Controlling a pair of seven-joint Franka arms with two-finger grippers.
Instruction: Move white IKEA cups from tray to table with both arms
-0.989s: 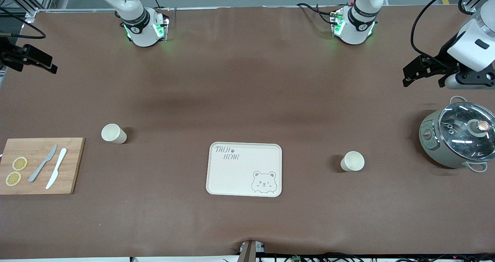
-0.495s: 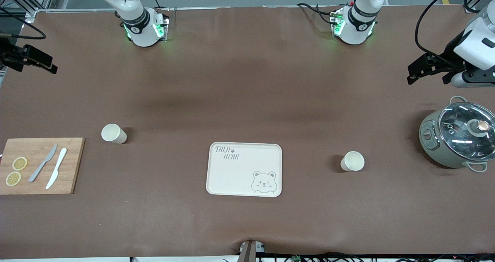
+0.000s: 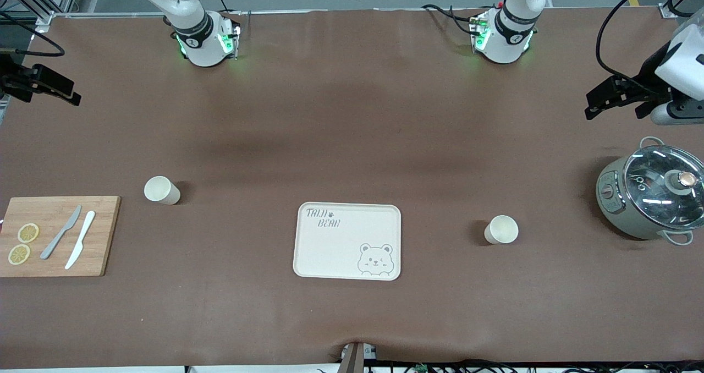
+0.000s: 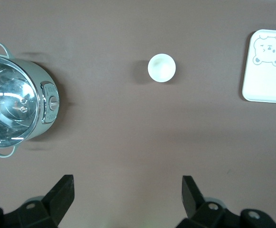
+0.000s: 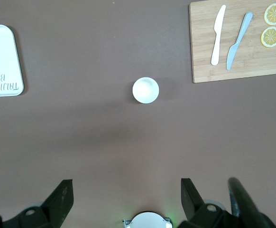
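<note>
Two white cups stand upright on the brown table. One cup [image 3: 161,190] is toward the right arm's end, the other cup [image 3: 501,230] toward the left arm's end, with the cream bear-print tray [image 3: 347,252] between them. My left gripper [image 3: 610,95] hangs open and empty, high over the left arm's end of the table; in the left wrist view [image 4: 127,190] its cup [image 4: 161,67] lies well apart from the gripper. My right gripper [image 3: 55,89] hangs open and empty, high over the right arm's end; in the right wrist view [image 5: 126,192] its cup [image 5: 145,90] also lies well apart.
A grey-green pot with a glass lid [image 3: 649,197] stands at the left arm's end. A wooden board [image 3: 99,235] with two knives and lemon slices lies at the right arm's end. The tray also shows at the edge of both wrist views: left [image 4: 268,66], right [image 5: 0,61].
My left gripper has drifted outward toward the left arm's end of the table. The right gripper, the cups and the tray have not moved.
</note>
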